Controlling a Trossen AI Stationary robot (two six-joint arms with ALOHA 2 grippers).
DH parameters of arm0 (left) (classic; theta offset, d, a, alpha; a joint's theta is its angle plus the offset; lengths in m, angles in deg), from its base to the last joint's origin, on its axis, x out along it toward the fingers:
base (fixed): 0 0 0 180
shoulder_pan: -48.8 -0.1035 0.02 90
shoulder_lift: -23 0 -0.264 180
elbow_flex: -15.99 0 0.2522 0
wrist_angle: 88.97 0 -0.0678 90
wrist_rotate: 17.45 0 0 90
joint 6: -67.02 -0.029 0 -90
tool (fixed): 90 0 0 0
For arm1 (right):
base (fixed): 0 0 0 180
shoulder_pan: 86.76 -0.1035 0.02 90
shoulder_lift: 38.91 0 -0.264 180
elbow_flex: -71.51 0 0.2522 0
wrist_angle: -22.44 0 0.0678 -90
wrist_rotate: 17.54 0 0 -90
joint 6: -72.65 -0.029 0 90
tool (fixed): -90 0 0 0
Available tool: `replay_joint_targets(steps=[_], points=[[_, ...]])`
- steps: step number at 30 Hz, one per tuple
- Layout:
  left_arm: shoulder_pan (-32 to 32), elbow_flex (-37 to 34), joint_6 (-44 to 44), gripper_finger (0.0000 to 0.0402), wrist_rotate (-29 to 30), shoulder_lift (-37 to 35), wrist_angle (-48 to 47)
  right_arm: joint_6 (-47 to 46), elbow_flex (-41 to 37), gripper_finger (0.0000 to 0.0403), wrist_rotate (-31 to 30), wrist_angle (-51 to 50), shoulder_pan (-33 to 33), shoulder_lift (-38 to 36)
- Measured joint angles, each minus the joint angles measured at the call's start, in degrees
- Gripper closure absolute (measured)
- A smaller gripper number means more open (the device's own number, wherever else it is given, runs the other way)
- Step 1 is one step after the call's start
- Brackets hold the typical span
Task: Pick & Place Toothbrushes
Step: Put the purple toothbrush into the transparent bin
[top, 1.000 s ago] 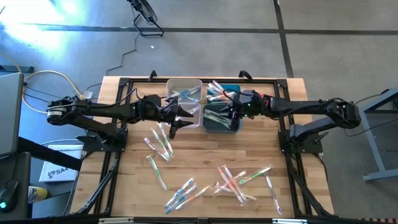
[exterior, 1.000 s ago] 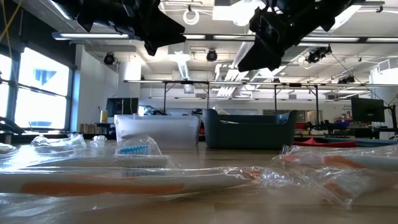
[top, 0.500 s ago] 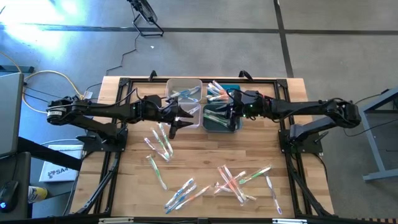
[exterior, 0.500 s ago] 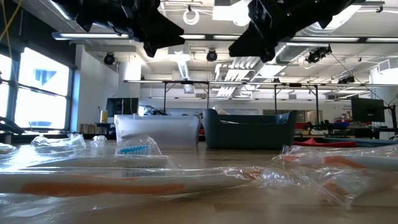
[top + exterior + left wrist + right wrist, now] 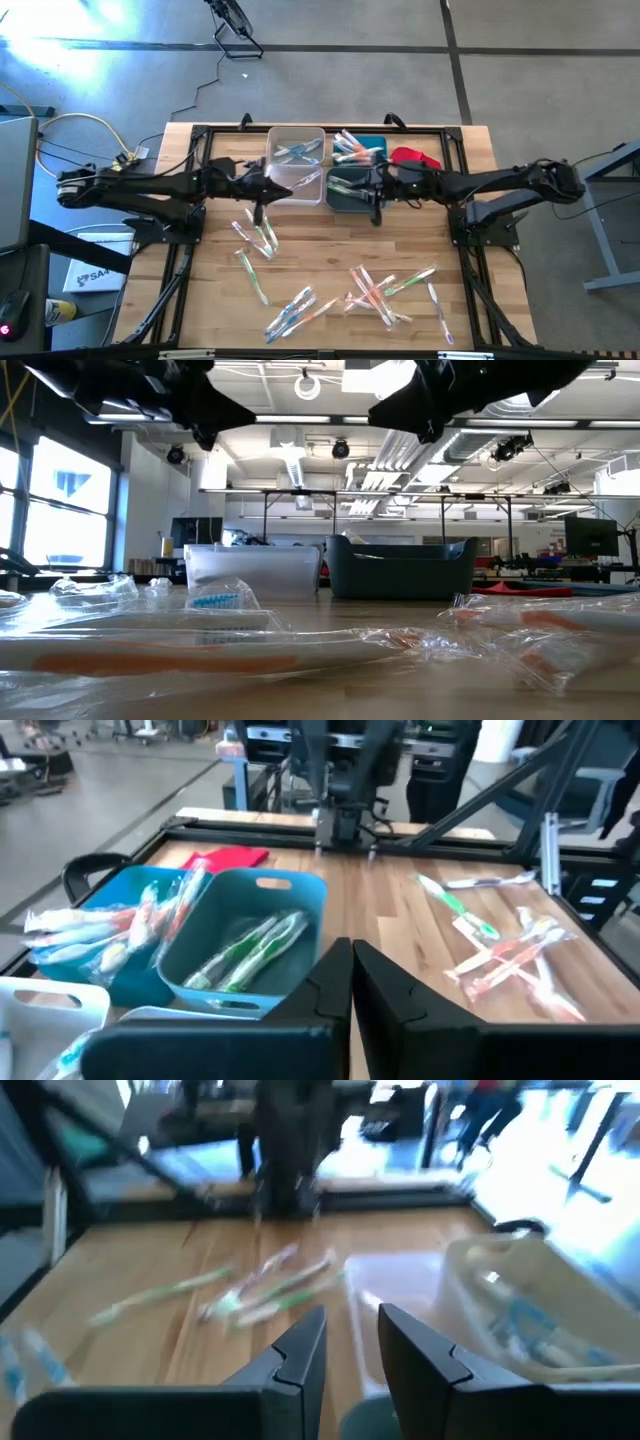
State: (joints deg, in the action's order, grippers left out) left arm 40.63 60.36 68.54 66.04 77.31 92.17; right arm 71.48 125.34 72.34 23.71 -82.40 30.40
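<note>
The bench (image 5: 330, 265) is carrying everything. At its far edge are sitting two clear bins (image 5: 296, 150), a dark teal bin (image 5: 352, 192) and a lighter blue bin (image 5: 362, 147), all four already holding some brushes. A red cloth (image 5: 414, 157) is lying just beside the blue bin.

Many wrapped toothbrushes (image 5: 375, 290) are lying loose on the near half of the bench, in one cluster toward the right and a smaller group (image 5: 256, 232) toward the left, so sorting looks well short of finished.

The left arm is reaching across, with the left gripper (image 5: 262, 190) hanging above the bench between the clear bins and the left group; its fingers (image 5: 340, 985) are pressed together on nothing. The right gripper (image 5: 376, 198) is hanging at the near rim of the teal bin, fingers (image 5: 300, 1345) standing narrowly apart and empty.

The step in hand appears to be the reach for another brush. Next, the left gripper likely needs to spread, descend over one brush in the left group, and close across its handle.
</note>
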Motion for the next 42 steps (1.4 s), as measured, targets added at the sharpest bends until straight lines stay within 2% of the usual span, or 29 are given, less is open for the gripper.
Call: replay_joint_targets(steps=[7, 16, 23, 34, 38, 42], points=[[0.02, -5.14, 0.38, 0.039, 0.07, -6.85, -0.04, 1.01, -9.13, 0.0316, 0.09, 15.52, -0.28, -4.63], [0.04, -6.07, 6.29, 0.039, -1.39, -7.46, -4.37, 2.73, -20.28, 0.0316, 0.05, 35.04, -0.26, -7.6], [0.0, -6.07, 9.31, 0.039, -6.47, -7.44, -8.7, 2.93, -22.13, 0.0316, 0.07, 35.22, -0.26, -7.53], [-0.07, -6.09, 9.21, 0.039, -6.64, -5.31, -10.52, 2.93, -22.13, 0.0316, 0.07, 33.72, -0.26, -7.54], [0.49, -6.09, 4.21, 0.0393, -6.33, -5.29, -10.64, 2.94, -22.13, 0.0316, 0.07, 33.16, -0.26, -7.51], [4.63, -6.09, 0.95, 0.0399, -4.23, -5.29, -10.91, 2.95, -22.13, 0.0316, 0.07, 33.16, -0.26, -7.51]])
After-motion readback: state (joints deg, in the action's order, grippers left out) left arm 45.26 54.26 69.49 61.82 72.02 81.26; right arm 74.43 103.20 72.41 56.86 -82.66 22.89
